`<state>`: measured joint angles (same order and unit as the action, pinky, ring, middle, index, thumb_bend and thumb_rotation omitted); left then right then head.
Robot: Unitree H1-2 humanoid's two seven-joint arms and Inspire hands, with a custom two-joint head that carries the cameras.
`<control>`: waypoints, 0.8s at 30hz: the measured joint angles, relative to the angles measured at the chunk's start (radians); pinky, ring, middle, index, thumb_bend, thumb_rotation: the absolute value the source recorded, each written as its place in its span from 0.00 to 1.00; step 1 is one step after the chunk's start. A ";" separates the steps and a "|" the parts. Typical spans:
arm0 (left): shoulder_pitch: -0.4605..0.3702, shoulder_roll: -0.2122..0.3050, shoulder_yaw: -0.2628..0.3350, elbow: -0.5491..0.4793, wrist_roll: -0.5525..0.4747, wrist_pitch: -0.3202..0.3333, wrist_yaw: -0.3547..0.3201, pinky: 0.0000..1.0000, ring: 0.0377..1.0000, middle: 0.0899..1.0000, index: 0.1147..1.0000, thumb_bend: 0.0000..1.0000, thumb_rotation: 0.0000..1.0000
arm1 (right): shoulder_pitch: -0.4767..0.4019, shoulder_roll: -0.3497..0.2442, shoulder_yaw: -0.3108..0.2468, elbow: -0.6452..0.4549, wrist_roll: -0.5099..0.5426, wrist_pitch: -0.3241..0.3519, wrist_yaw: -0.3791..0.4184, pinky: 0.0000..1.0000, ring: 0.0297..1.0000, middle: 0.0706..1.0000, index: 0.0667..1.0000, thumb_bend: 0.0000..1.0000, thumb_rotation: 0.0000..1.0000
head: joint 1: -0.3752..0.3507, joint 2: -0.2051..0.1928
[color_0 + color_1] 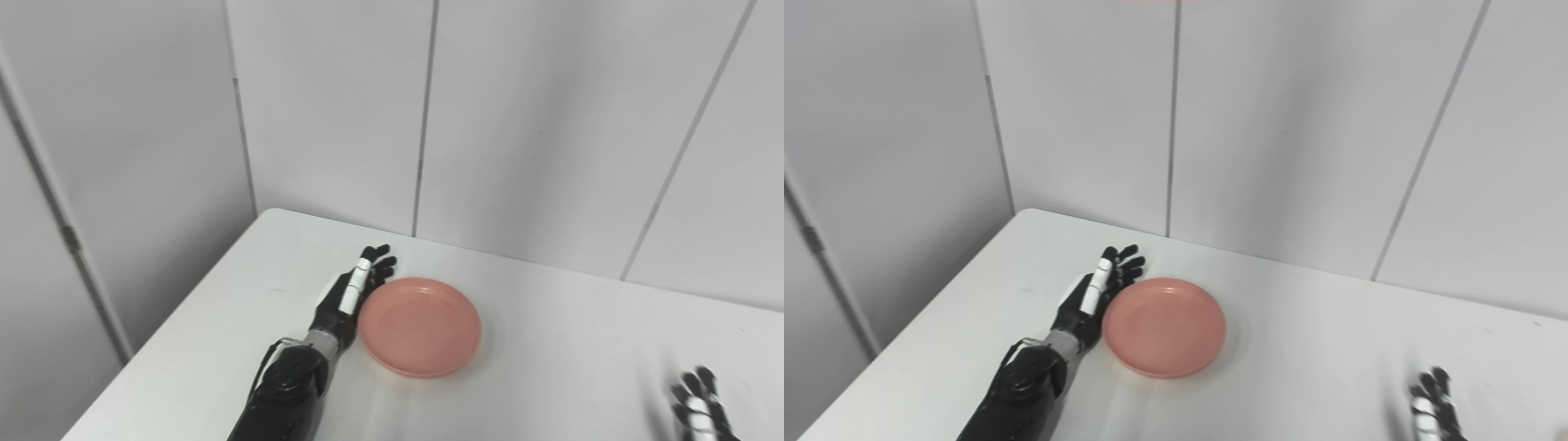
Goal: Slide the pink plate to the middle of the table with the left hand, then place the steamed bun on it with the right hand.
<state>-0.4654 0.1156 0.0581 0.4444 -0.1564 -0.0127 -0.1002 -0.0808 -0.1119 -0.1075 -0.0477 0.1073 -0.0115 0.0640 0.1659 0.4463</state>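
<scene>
pale grey wall panels with thin vertical seams close off the far side of the scene, and a white surface (551, 343) runs up to them, its rounded far-left corner showing. on the left part of this surface lies the pink plate (420, 326), round, shallow, right way up and with nothing in it.

the left hand (354, 293) lies low along the plate's left rim, its black arm coming in from the bottom edge. its fingers (373, 269) are stretched out straight and close together, pointing toward the wall, and they curl on nothing; the palm side faces the plate. the inner edge of the hand looks to be touching the rim, though whether it truly presses or only sits just beside cannot be told.

the right hand (1433, 407) is at the bottom right corner, well apart from the plate, and only its upper part shows. its fingers point up and stand a little apart, with nothing seen between them. it is slightly blurred.

only a sliver of the steamed bun shows, at the bottom right corner of the right eye view.
</scene>
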 measured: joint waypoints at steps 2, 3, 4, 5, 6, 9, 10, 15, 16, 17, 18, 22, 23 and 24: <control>0.009 0.000 -0.012 -0.012 0.010 0.001 0.000 0.94 0.90 0.88 0.87 0.79 1.00 | -0.004 0.001 0.004 0.009 -0.010 -0.003 -0.002 0.98 0.91 0.93 0.95 0.46 0.79 | -0.037 0.012; 0.012 -0.001 -0.015 -0.014 0.011 0.001 0.000 0.93 0.91 0.88 0.87 0.78 1.00 | -0.007 0.002 0.006 0.013 -0.015 -0.009 -0.003 0.97 0.91 0.92 0.95 0.49 0.79 | -0.061 0.018; 0.015 -0.001 -0.016 -0.015 0.010 0.000 0.000 0.94 0.91 0.89 0.88 0.77 0.99 | -0.011 0.003 0.008 0.018 -0.019 -0.016 -0.005 0.95 0.89 0.91 0.94 0.51 0.78 | -0.107 0.029; 0.019 -0.002 -0.017 -0.021 0.009 -0.001 -0.003 0.94 0.91 0.89 0.88 0.77 0.99 | -0.016 0.004 0.010 0.023 -0.025 -0.022 -0.009 0.95 0.89 0.91 0.94 0.51 0.78 | -0.108 0.029; 0.025 -0.002 -0.019 -0.029 0.008 -0.001 -0.008 0.94 0.91 0.89 0.88 0.76 0.99 | -0.021 0.007 0.013 0.027 -0.034 -0.024 -0.012 0.94 0.88 0.90 0.93 0.53 0.77 | -0.147 0.037; 0.053 -0.006 -0.026 -0.070 0.005 0.001 -0.022 0.95 0.91 0.89 0.88 0.75 1.00 | -0.025 0.016 0.026 0.028 -0.059 -0.024 -0.026 0.93 0.89 0.92 0.95 0.57 0.80 | -0.189 0.041; 0.064 -0.008 -0.028 -0.084 0.001 0.004 -0.028 0.96 0.91 0.89 0.88 0.75 1.00 | -0.025 0.018 0.034 0.027 -0.069 -0.024 -0.029 0.92 0.90 0.92 0.95 0.57 0.80 | -0.222 0.045; 0.096 -0.010 -0.034 -0.141 -0.021 0.039 -0.056 0.96 0.91 0.90 0.88 0.73 0.99 | -0.025 0.045 0.057 0.023 -0.100 -0.024 -0.049 0.92 0.89 0.92 0.95 0.54 0.77 | -0.278 0.052; 0.100 -0.010 -0.034 -0.150 -0.032 0.049 -0.064 0.96 0.92 0.90 0.88 0.74 0.99 | -0.026 0.051 0.061 0.023 -0.110 -0.024 -0.055 0.92 0.90 0.92 0.94 0.54 0.76 | -0.299 0.055; 0.104 -0.010 -0.033 -0.153 -0.038 0.055 -0.069 0.96 0.92 0.90 0.88 0.74 0.98 | -0.027 0.056 0.064 0.024 -0.117 -0.024 -0.060 0.92 0.90 0.92 0.94 0.54 0.75 | -0.315 0.060; 0.107 -0.010 -0.033 -0.157 -0.048 0.061 -0.074 0.96 0.92 0.90 0.88 0.74 0.98 | -0.030 0.061 0.066 0.026 -0.119 -0.024 -0.063 0.92 0.90 0.92 0.94 0.54 0.75 | -0.315 0.060; 0.118 -0.011 -0.031 -0.179 -0.080 0.080 -0.100 0.95 0.92 0.90 0.88 0.72 0.98 | -0.041 0.078 0.073 0.036 -0.129 -0.024 -0.079 0.92 0.90 0.92 0.94 0.54 0.76 | -0.359 0.061; 0.120 -0.011 -0.032 -0.182 -0.085 0.082 -0.107 0.96 0.92 0.90 0.88 0.72 0.98 | -0.042 0.082 0.077 0.037 -0.137 -0.024 -0.082 0.92 0.90 0.92 0.94 0.54 0.77 | -0.359 0.061; 0.121 -0.011 -0.033 -0.183 -0.086 0.083 -0.109 0.96 0.92 0.90 0.88 0.72 0.98 | -0.043 0.084 0.082 0.037 -0.149 -0.024 -0.086 0.91 0.90 0.92 0.95 0.54 0.78 | -0.379 0.060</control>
<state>-0.3446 0.1048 0.0250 0.2609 -0.2429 0.0700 -0.2090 -0.1237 -0.0277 -0.0251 -0.0104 -0.0412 -0.0353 -0.0224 -0.2130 0.5062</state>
